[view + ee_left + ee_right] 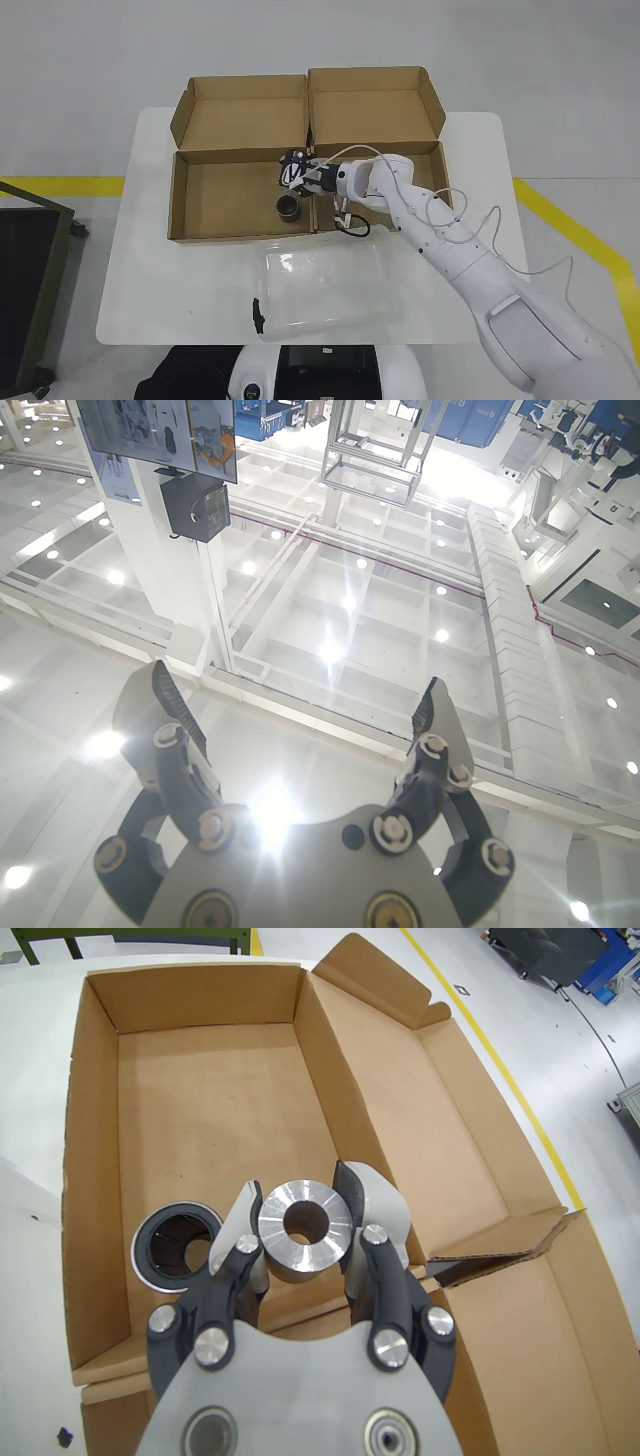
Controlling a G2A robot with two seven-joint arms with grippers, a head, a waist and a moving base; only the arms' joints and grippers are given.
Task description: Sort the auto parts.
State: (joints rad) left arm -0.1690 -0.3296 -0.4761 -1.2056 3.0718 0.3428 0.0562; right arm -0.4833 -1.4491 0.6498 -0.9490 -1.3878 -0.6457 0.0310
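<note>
- Right gripper [300, 1193]: jaws clamped on a short, thick-walled silver metal bushing [302, 1233], held over the left brown cardboard box [220, 200], close to its right wall.
- Bushing's bore axis runs roughly upright, with its flat end face toward the wrist camera.
- Black ring bearing with silver rim [175, 1243] sits on the box floor just beside it, bore up.
- Top view adds the layout: right cardboard box [375, 118], and a clear plastic tray [325, 285] nearer on the white worktop [150, 280].
- Left gripper [297, 674]: jaws wide apart, aimed at the ceiling.
</note>
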